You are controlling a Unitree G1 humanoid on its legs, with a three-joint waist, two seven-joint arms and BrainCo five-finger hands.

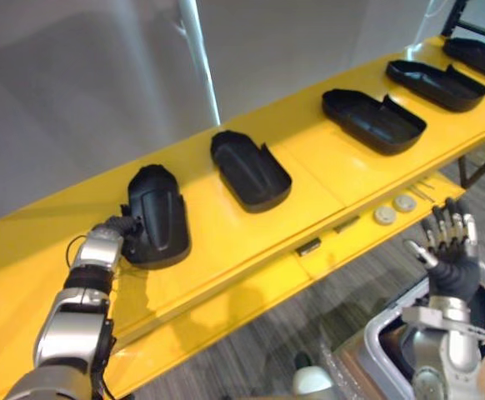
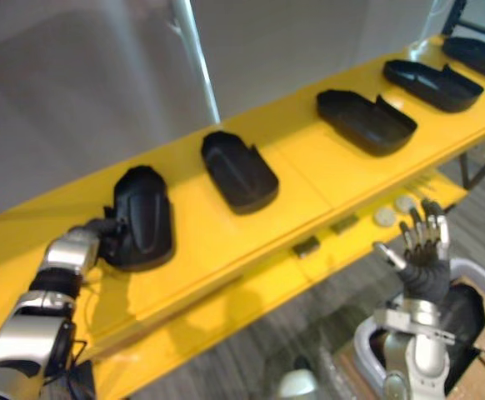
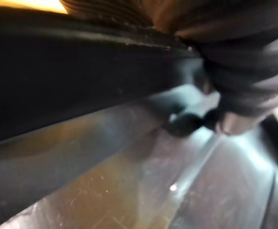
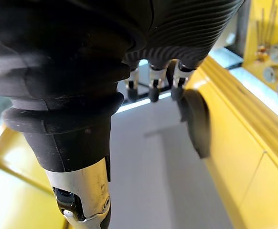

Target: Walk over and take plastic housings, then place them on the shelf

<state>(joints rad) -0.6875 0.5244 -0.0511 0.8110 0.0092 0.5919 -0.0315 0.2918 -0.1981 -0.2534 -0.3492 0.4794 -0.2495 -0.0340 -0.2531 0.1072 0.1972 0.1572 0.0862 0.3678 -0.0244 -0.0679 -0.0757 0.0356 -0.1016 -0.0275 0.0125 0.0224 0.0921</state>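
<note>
A black plastic housing [image 1: 155, 217] rests tilted at the left end of the yellow shelf [image 1: 217, 225]. My left hand [image 1: 109, 236] is at its near left edge, fingers curled on the rim. In the left wrist view a dark fingertip [image 3: 187, 123] lies against the housing's shiny wall [image 3: 129, 181]. Several more black housings [image 1: 249, 169] [image 1: 372, 119] [image 1: 437, 83] lie open side up in a row along the shelf to the right. My right hand [image 1: 451, 246] is raised in front of the shelf's lower ledge, open, fingers straight and holding nothing.
The shelf's lower front ledge carries two round discs [image 1: 394, 209] and small dark parts [image 1: 308, 246]. A grey bin [image 1: 376, 342] stands on the floor under my right arm. A grey wall [image 1: 101, 83] backs the shelf.
</note>
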